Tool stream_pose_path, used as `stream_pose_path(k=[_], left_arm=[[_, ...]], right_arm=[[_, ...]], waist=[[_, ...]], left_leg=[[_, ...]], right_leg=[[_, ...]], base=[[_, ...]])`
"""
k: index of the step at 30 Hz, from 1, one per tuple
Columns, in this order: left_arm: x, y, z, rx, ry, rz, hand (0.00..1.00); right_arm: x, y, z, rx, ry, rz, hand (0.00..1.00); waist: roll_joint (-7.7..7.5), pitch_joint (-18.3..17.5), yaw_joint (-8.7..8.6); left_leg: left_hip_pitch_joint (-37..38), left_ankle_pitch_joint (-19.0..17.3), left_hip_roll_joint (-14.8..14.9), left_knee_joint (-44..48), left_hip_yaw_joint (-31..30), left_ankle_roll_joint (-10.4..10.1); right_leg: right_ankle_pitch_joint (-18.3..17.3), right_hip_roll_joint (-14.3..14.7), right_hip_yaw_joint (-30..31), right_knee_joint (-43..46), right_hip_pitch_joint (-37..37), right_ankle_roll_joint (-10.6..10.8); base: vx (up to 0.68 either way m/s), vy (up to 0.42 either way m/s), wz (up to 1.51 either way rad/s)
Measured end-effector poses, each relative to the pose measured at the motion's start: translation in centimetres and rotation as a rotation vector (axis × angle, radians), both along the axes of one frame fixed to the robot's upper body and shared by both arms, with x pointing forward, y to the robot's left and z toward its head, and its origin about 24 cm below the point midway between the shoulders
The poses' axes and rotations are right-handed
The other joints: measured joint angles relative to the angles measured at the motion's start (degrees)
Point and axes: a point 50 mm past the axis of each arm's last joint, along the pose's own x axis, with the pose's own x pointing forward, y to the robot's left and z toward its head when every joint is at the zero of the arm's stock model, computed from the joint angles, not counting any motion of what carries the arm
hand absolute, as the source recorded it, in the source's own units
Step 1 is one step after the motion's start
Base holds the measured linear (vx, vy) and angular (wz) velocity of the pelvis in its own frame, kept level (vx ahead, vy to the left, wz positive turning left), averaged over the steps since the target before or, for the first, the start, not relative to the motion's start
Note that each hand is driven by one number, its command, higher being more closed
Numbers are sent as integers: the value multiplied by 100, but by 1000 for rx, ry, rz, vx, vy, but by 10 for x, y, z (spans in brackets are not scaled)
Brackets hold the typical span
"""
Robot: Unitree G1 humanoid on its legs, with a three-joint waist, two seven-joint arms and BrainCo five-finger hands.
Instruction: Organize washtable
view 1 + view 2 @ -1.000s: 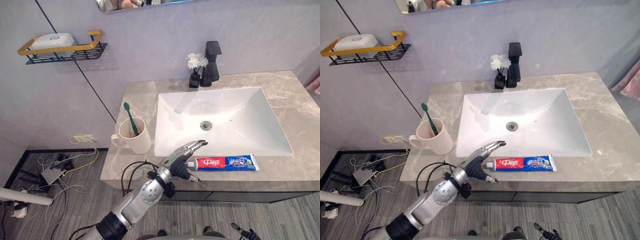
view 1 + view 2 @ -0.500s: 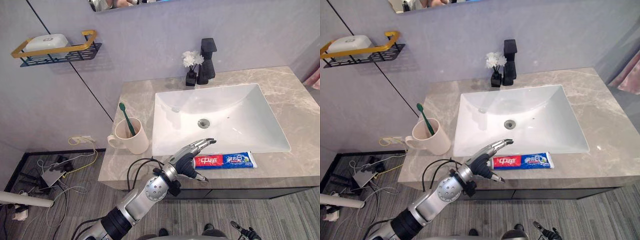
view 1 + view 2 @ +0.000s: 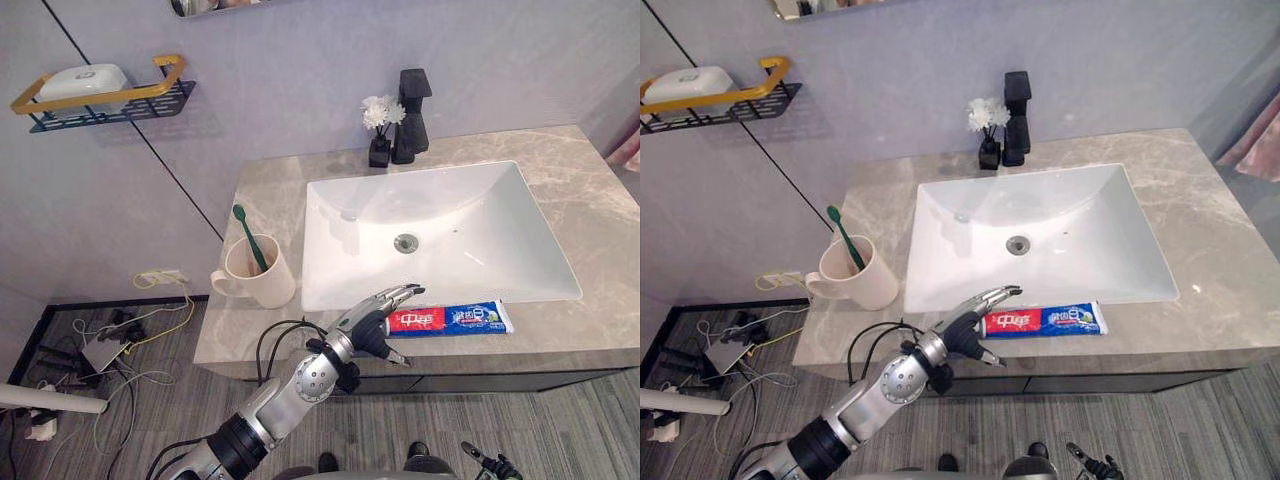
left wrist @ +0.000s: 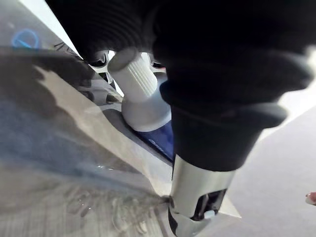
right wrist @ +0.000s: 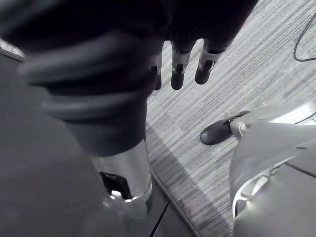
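Observation:
A red, white and blue toothpaste tube (image 3: pixel 455 318) lies on the marble counter's front strip (image 3: pixel 560 335), just before the sink, white cap pointing left. My left hand (image 3: pixel 372 318) is at the cap end, open: its straight fingers reach over the cap and the thumb sits below it. In the left wrist view the ribbed white cap (image 4: pixel 136 81) shows right beside the thumb (image 4: pixel 197 197). A cream mug (image 3: pixel 262 277) holding a green toothbrush (image 3: pixel 250 238) stands on the counter's left part. My right hand (image 5: pixel 178 69) hangs open over the grey floor.
The white sink basin (image 3: pixel 480 270) takes up the counter's middle. A black faucet (image 3: pixel 412 103) and a small black vase of white flowers (image 3: pixel 379 125) stand behind it. A gold-railed wall shelf (image 3: pixel 160 88) at upper left carries a white soap.
The camera has shifted slightly. My left hand has edged a little to the right, closer over the tube's cap end. The tube and mug have stayed in place.

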Motion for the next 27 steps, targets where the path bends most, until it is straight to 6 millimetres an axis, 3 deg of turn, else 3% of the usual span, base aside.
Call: stream_pose_path(k=[4, 9, 10, 24, 25, 27], left_arm=[[10, -1, 5, -10, -26, 40, 100], [23, 0, 15, -16, -67, 73, 100], [24, 0, 16, -16, -70, 73, 0], [24, -1, 15, -7, -69, 67, 0], [24, -1, 15, -7, -69, 67, 100], [24, -1, 15, -6, -68, 67, 100]], right_arm=[[0, 0, 0, 1, -1, 1, 0], [1, 0, 0, 0, -2, 1, 0], [1, 0, 0, 0, -3, 1, 0], [8, 2, 1, 3, -17, 14, 0], [8, 2, 1, 3, -17, 14, 0], [8, 2, 1, 3, -17, 15, 0]], waist=[[-16, 10, 2], [-17, 16, -128], [-17, 17, -136], [-56, 120, -130], [-56, 119, -131], [-55, 119, -133]], left_leg=[[-2, 0, -5, 2, 0, -1], [-5, -11, 15, 2, -5, -19], [-4, -14, 15, 2, -3, -23], [-1, -15, 1, 4, -1, -25], [-1, -15, 1, 4, 0, -25], [-1, -16, 1, 3, 4, -25]], right_leg=[[6, -3, -1, -1, 0, 9], [6, -2, -10, -4, -3, 9], [6, -2, -9, -4, -4, 9], [14, 2, -8, -5, -2, 22], [14, 3, -7, -5, -2, 22], [14, 4, -4, -6, -4, 22]], base=[[0, 0, 0], [0, 0, 0], [0, 0, 0], [0, 0, 0], [0, 0, 0], [0, 0, 0]])
